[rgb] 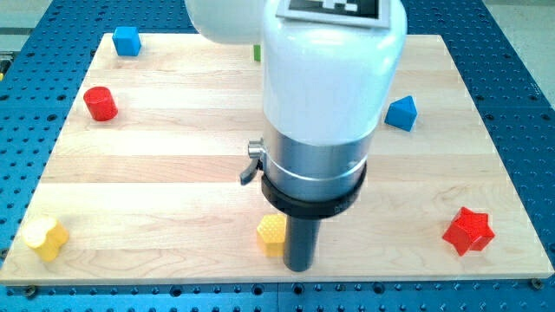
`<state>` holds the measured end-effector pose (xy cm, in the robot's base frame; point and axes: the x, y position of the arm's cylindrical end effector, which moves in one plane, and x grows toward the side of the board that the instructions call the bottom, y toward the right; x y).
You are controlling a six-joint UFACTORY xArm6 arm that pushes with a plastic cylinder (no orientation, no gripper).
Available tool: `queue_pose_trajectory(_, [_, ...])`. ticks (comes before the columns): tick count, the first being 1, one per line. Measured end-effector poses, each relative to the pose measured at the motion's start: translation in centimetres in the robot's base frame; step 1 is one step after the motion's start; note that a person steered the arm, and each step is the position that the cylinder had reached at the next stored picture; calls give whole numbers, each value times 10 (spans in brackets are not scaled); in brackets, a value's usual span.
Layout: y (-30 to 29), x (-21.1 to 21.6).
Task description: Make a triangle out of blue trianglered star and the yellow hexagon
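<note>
The arm's large white and silver body fills the middle of the view, and from it the dark rod drops to the wooden board [173, 147]. The arm carries no claw at all — only the rod, so there is nothing to spread or pinch. My tip [299, 265] stands near the board's near edge, touching or just beside the right side of the yellow hexagon [271, 232]; the rod hides part of that block, so contact cannot be told for certain.

The red star [468, 230] lies far off to the right, near the board's near right corner, well apart from the tip and from the hexagon. The blue triangle [401, 113] sits further back on the right, beside the arm's white housing and well apart from the star. These three task blocks are spread wide, the hexagon the leftmost and nearest.

Elsewhere, a blue cube [127, 41] rests at the far left corner, a red cylinder [101, 103] a little nearer on the left side, and a yellow block [46, 237] of lobed, unclear shape at the near left corner. A sliver of a green block [257, 52] peeps out at the far edge — its shape is hidden by the arm.
</note>
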<state>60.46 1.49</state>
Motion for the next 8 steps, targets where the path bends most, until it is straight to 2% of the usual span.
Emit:
queue_pose_trajectory(1, [-17, -22])
queue_pose_trajectory(2, [33, -63])
queue_pose_trajectory(3, [84, -109])
queue_pose_trajectory(5, [253, -166])
queue_pose_trajectory(6, [244, -213])
queue_pose_trajectory(7, [191, -222])
queue_pose_trajectory(8, [117, -211])
